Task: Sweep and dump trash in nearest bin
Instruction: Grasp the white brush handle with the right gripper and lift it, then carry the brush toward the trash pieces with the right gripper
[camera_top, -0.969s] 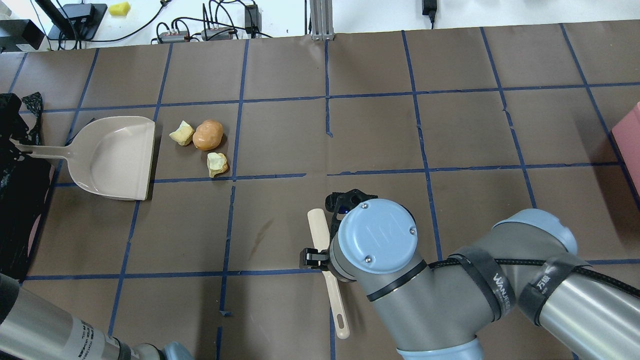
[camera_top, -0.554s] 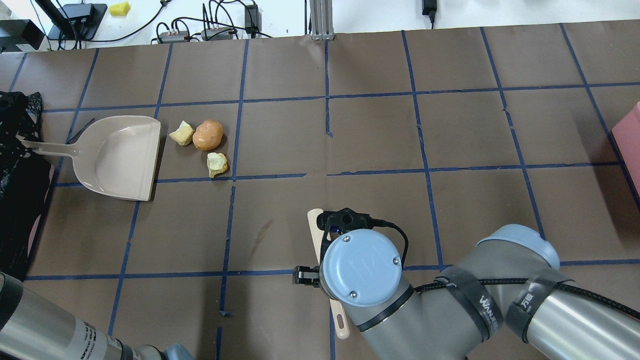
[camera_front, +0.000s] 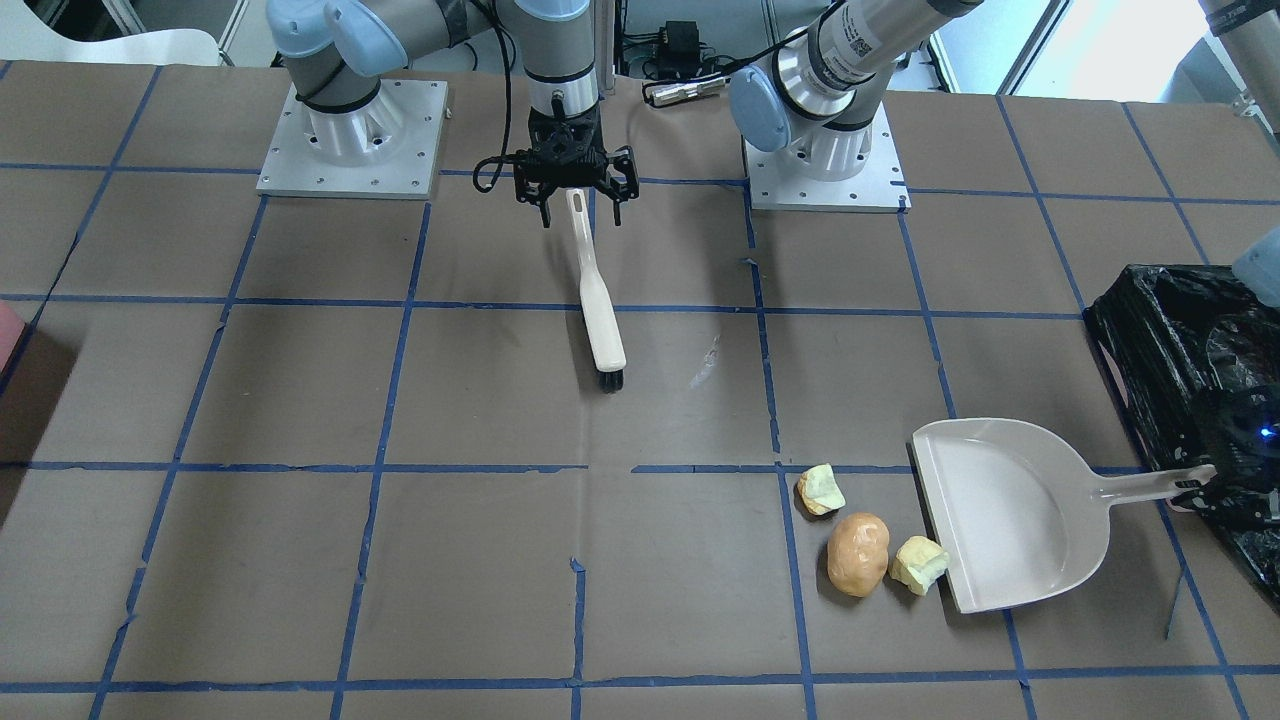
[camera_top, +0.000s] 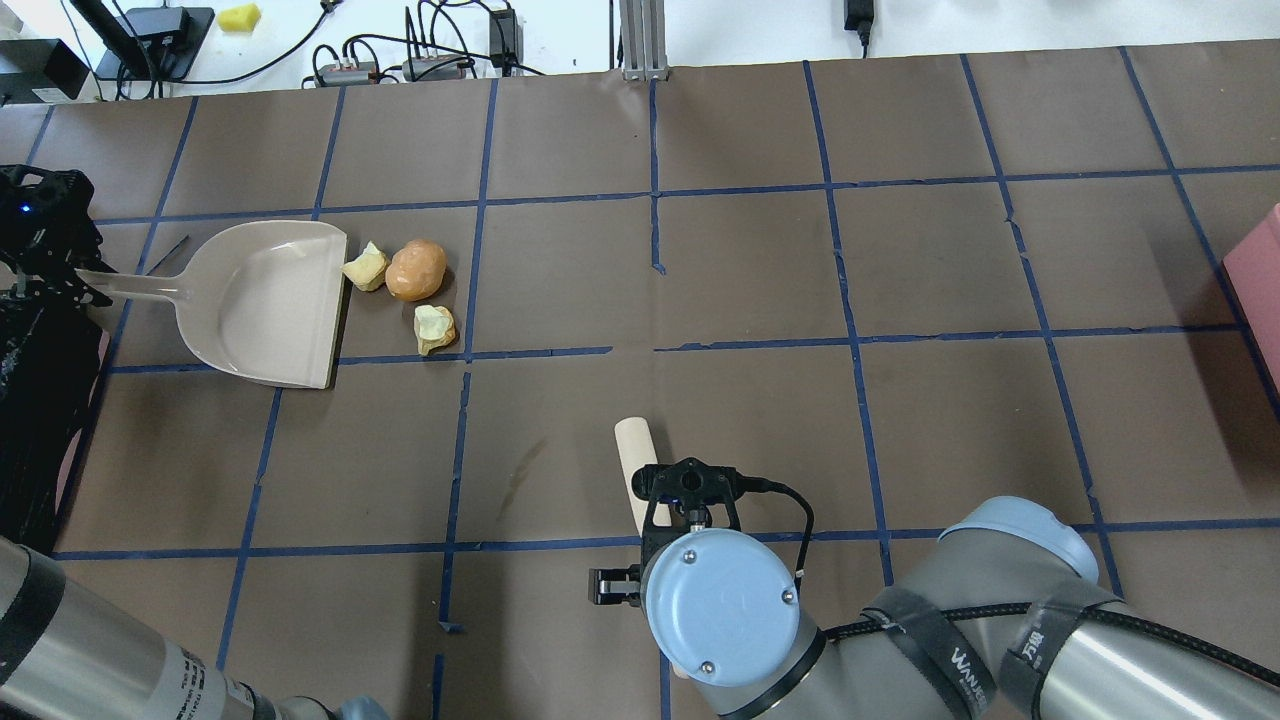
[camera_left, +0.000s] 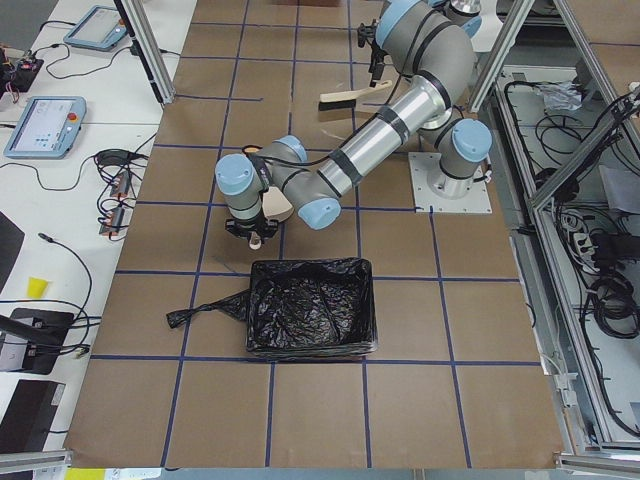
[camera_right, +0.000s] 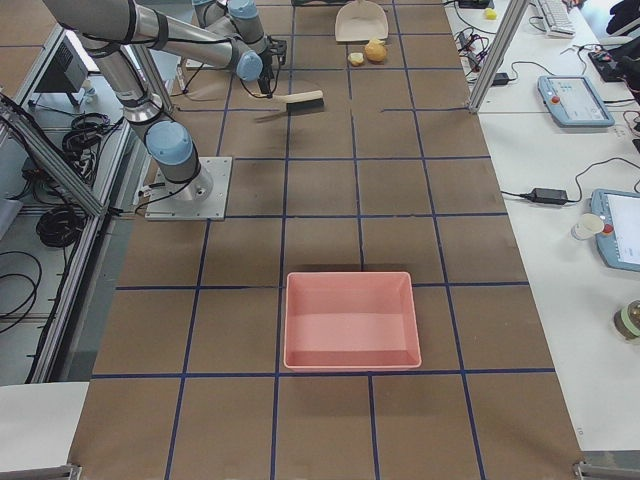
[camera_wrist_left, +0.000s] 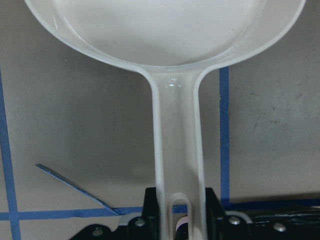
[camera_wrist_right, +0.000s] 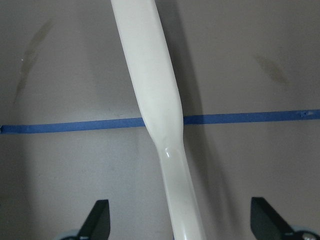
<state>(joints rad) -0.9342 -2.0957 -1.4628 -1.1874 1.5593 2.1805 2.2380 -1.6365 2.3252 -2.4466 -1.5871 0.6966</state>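
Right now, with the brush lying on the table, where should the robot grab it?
By the slim handle of the brush, from straight above, with the fingers across its narrow width. The handle end lies nearest the robot and the bristles point away. The right end effector hangs open over the handle.

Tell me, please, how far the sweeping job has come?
Done: the left gripper grips the dustpan, its lip beside the three trash pieces, none inside. In hand: the open right gripper straddles the brush handle. Left: grasp, sweep, dump into the bin.
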